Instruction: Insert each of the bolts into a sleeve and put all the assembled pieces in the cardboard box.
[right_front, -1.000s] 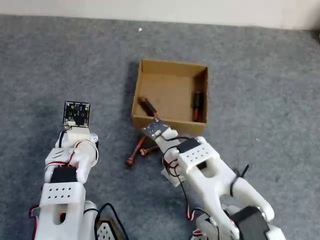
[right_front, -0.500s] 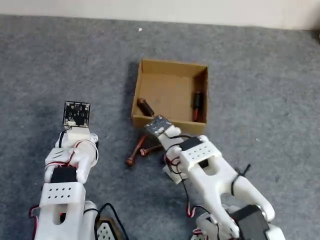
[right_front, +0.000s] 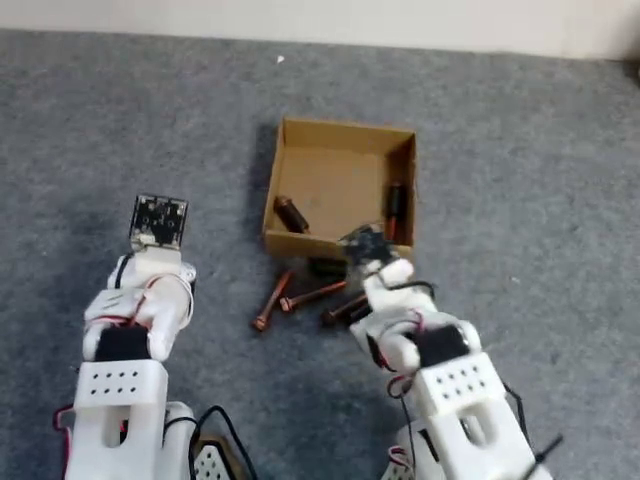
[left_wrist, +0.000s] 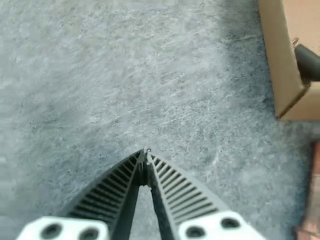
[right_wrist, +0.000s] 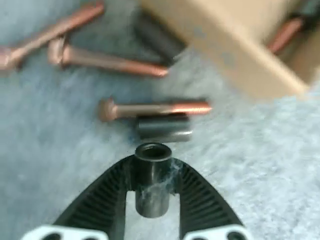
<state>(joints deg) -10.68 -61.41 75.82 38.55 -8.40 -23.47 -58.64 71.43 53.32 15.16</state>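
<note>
Over the last second my right arm has swung away from the near left corner of the cardboard box (right_front: 340, 130) and along its front wall. My right gripper (right_wrist: 151, 167) now sits just outside that wall, clamped on a dark sleeve (right_wrist: 151, 187). The swing has uncovered a third bolt (right_front: 345, 310) next to the two bolts (right_front: 272, 300) (right_front: 315, 294) that already showed on the bench (right_front: 520, 150). My left arm has hardly stirred. Its left gripper (left_wrist: 146, 170) is closed on nothing, over bare bench well to the left of the box.

Two dark pieces already lie in the box, one by the left wall (right_front: 290, 213) and one by the right wall (right_front: 396, 208). I judge that three bolts remain to be sleeved, and that the sleeve in my grip is meant for one of them.

The held sleeve's long axis runs across my fingers, and its open mouth faces up toward the wrist camera. Just beyond my fingertips a spare sleeve (right_wrist: 164, 127) lies flat, with the nearest bolt (right_wrist: 155, 108) touching or almost touching it. Both lie crosswise to my sleeve's axis. That bolt's tip points toward the box side and its head points away. I judge the bolt or my sleeve must turn before the bores line up.
</note>
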